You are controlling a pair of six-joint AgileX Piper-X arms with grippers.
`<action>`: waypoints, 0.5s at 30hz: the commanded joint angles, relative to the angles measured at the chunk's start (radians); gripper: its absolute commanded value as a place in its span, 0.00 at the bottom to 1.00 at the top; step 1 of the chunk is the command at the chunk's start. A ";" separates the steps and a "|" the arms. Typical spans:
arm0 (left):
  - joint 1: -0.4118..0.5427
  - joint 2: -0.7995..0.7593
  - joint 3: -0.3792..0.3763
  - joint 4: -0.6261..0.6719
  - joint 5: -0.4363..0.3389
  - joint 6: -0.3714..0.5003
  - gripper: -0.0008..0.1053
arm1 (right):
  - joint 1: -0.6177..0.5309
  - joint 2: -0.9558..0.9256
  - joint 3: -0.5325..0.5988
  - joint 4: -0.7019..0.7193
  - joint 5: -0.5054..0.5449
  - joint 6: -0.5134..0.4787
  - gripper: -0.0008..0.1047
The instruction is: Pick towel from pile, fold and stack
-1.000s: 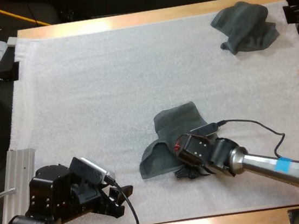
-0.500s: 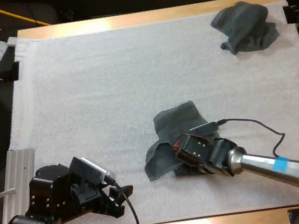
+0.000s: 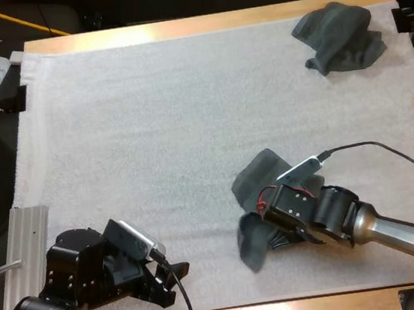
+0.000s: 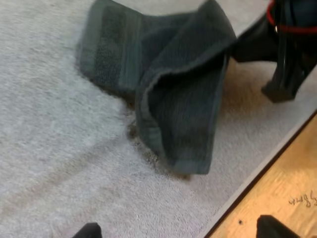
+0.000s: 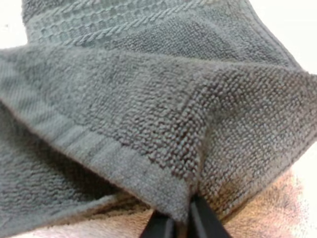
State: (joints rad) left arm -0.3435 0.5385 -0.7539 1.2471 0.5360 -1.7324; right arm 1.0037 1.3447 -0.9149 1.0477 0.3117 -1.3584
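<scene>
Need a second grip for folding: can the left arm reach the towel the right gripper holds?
Probably yes. Only bare mat lies between the open left gripper and the towel; the right gripper pinches its far side.

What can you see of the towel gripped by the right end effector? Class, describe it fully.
The towel is dark grey-green terry cloth with a looped pile and a flat woven band along its hem. It is crumpled and partly folded over itself, with one flap draped forward. It lies on the white mat, near its front edge and right of centre in the high view. The right end effector pinches a fold of it from both sides; nothing else touches it.
</scene>
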 commanded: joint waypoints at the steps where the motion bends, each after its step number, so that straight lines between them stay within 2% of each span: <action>1: 0.013 0.003 0.002 -0.002 0.011 0.001 0.58 | 0.002 -0.005 0.033 0.036 0.019 -0.003 0.01; 6: 0.013 0.004 0.002 -0.007 0.010 -0.002 0.58 | 0.008 -0.038 0.118 0.068 -0.032 0.005 0.01; 8: 0.013 0.005 0.001 -0.008 0.011 0.001 0.58 | 0.010 -0.050 0.129 0.078 -0.061 0.015 0.06; 9: 0.014 0.007 0.001 -0.009 0.011 0.002 0.58 | 0.011 -0.058 0.131 0.078 -0.070 0.021 0.10; 12: 0.012 0.008 0.001 -0.009 0.012 0.000 0.58 | 0.011 -0.087 0.131 0.083 -0.085 0.032 0.34; 13: 0.010 0.007 0.001 -0.009 0.011 0.001 0.58 | 0.012 -0.098 0.129 0.085 -0.084 0.033 0.45; 15: 0.010 0.009 0.002 -0.010 0.011 0.002 0.58 | 0.012 -0.119 0.119 0.090 -0.075 0.038 0.59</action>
State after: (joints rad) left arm -0.3318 0.5409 -0.7539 1.2471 0.5375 -1.7324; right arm 1.0133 1.2612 -0.7815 1.1204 0.2350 -1.3331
